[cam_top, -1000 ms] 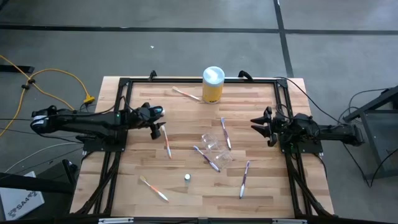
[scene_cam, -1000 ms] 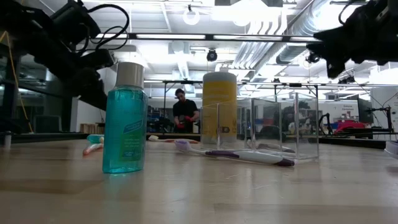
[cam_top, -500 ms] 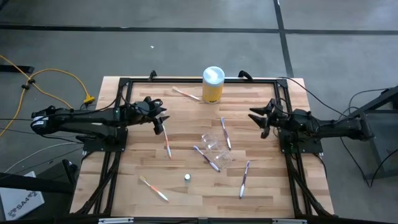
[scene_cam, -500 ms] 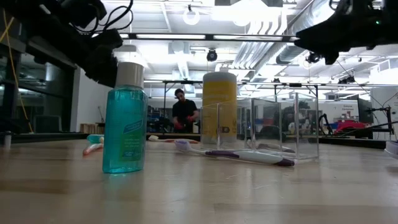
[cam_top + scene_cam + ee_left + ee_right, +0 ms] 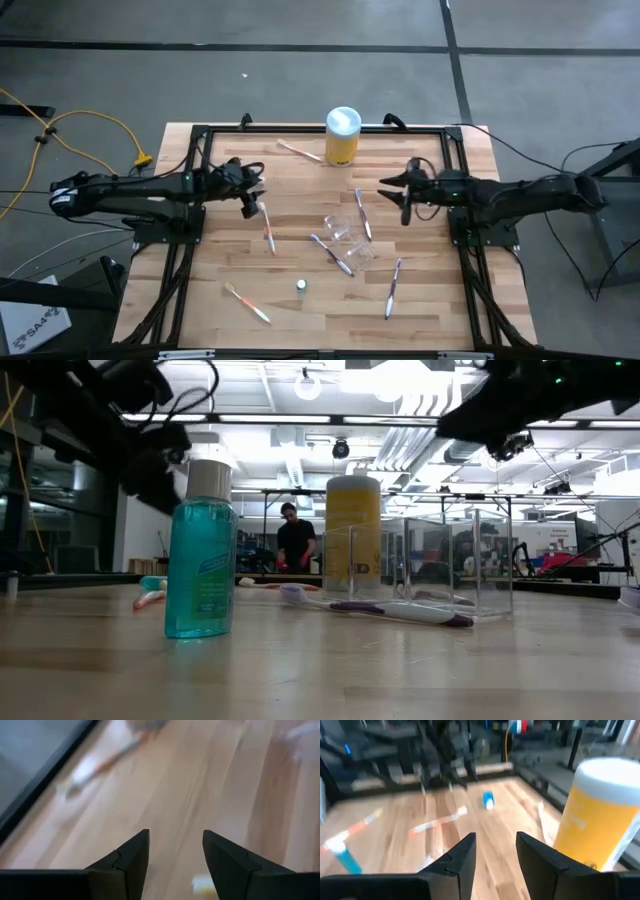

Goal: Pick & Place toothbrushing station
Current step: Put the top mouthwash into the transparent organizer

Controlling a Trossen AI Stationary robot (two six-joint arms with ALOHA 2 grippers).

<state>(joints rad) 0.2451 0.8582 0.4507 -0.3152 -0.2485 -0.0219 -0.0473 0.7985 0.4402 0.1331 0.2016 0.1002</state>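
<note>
Wooden table (image 5: 300, 240) fills frame centre. Clear cup (image 5: 343, 229) lies mid-frame, toothbrushes (image 5: 331, 252) scattered around it, blue tube (image 5: 301, 287) at lower centre. Left gripper (image 5: 252, 190), centre-left, and right gripper (image 5: 398, 187), centre-right, are both spread, empty.

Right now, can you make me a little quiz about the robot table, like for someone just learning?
1. True or false: the yellow canister lies tipped over.
2. What stands closest to the low camera? A) teal bottle B) clear cup C) purple toothbrush
3. Fill in: the right gripper holds ____.

Key: 1. False, it stands upright by the table's far edge. 2. A. 3. Nothing; it is open above the wood, as is the left gripper.
</note>
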